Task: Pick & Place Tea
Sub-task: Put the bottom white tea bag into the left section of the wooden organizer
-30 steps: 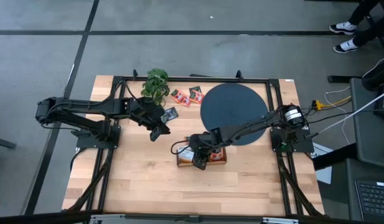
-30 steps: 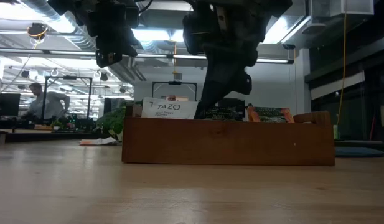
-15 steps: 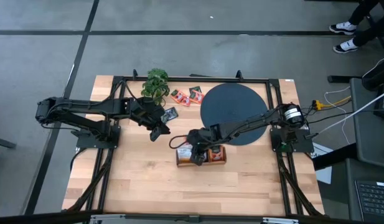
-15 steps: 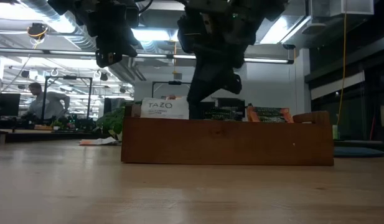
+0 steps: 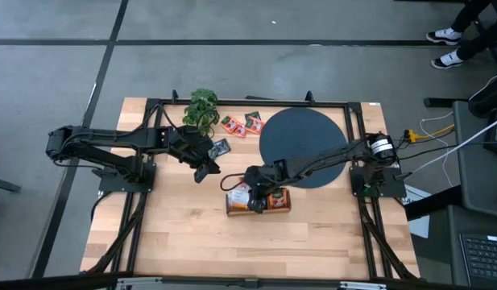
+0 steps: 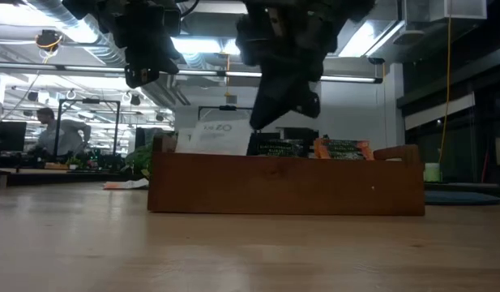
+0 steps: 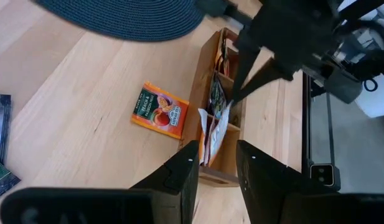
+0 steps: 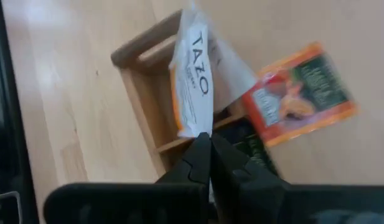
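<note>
Right gripper (image 8: 207,146): over the wooden box (image 5: 258,205) at mid-bench, jaws pressed together pinching a white tea packet (image 8: 195,81) standing in the box's end compartment. Left gripper (image 5: 206,169): waiting near the plant (image 5: 201,108), jaws spread, empty. Orange packet (image 7: 159,111): flat on bench (image 5: 184,234), just beside the box.

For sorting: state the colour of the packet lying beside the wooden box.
Orange with green, a flat square tea packet; left wrist view.
</note>
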Available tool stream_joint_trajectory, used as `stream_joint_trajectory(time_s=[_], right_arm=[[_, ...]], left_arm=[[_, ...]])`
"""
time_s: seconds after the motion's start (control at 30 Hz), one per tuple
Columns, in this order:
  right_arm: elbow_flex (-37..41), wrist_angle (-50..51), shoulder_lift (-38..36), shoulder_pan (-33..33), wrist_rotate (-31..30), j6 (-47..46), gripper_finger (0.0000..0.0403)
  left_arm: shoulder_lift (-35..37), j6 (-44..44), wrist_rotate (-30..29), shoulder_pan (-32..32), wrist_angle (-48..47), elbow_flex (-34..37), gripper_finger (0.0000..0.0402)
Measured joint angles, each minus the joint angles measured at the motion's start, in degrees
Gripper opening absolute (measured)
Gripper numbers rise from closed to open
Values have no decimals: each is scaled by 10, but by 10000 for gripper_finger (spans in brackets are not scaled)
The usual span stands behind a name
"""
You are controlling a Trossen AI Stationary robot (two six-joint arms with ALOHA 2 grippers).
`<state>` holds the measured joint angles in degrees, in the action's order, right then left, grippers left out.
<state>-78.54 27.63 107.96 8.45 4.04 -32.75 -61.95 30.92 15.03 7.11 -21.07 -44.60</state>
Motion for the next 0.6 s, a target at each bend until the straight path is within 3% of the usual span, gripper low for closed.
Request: stream_joint_trajectory(time_s=[0.23, 0.6], right_arm=[[-1, -6, -16, -5, -19, 8, 9], [-1, -24, -16, -6, 6, 31, 10]], left_arm=[[0, -6, -1, 1, 4, 0, 102], [0, -7, -2, 1, 4, 0, 102]])
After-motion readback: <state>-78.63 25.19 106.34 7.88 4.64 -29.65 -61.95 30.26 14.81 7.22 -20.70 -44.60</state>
